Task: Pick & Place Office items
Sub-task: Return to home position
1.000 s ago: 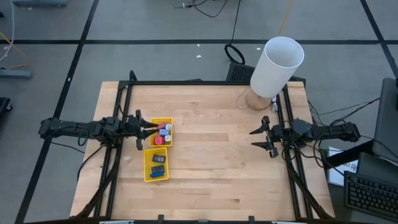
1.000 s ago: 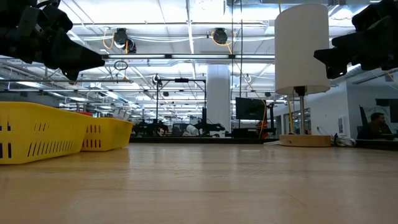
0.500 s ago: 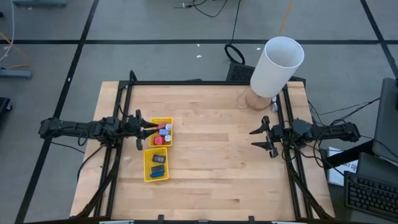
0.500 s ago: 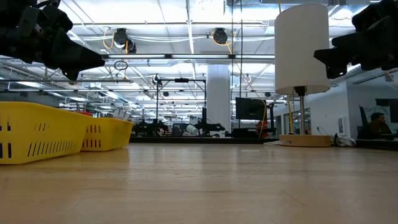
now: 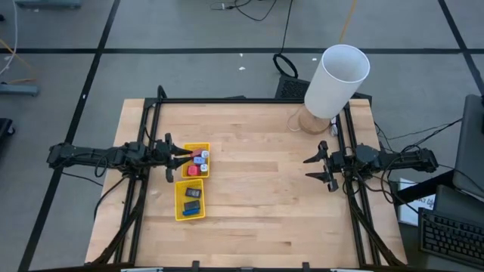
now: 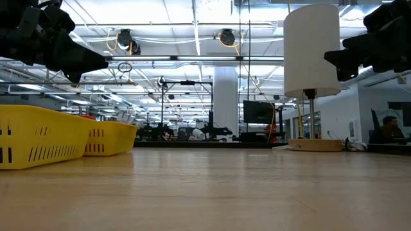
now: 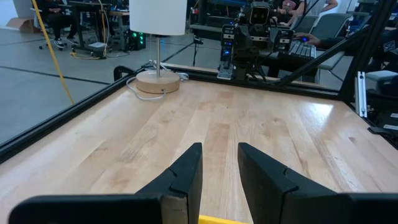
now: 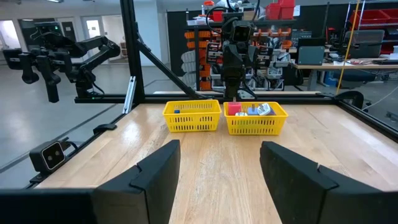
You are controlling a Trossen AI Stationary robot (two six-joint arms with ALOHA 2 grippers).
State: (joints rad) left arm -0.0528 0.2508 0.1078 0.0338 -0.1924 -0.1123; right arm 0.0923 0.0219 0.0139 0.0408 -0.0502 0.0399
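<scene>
The office items lie in two separate yellow baskets. Red (image 5: 193, 171), blue and pale pieces fill the far basket. A dark grey rectangle (image 5: 192, 193) and a blue rectangle (image 5: 190, 211) lie flat in the near one. The right wrist view shows the red piece (image 8: 234, 108) and pale pieces (image 8: 261, 110) above the rim. My left gripper (image 5: 184, 157) hovers over the far basket's left edge, open by a narrow gap (image 7: 219, 149) and holding nothing. My right gripper (image 5: 308, 168) waits part open (image 8: 219, 146) near the table's right side, raised.
A big white cylinder (image 5: 336, 79) on a round wooden base (image 5: 314, 121) stands at the far right corner, with a cable beside it. Black frame rails run along the table's left, right and far edges. Bare wood lies between the baskets and my right gripper.
</scene>
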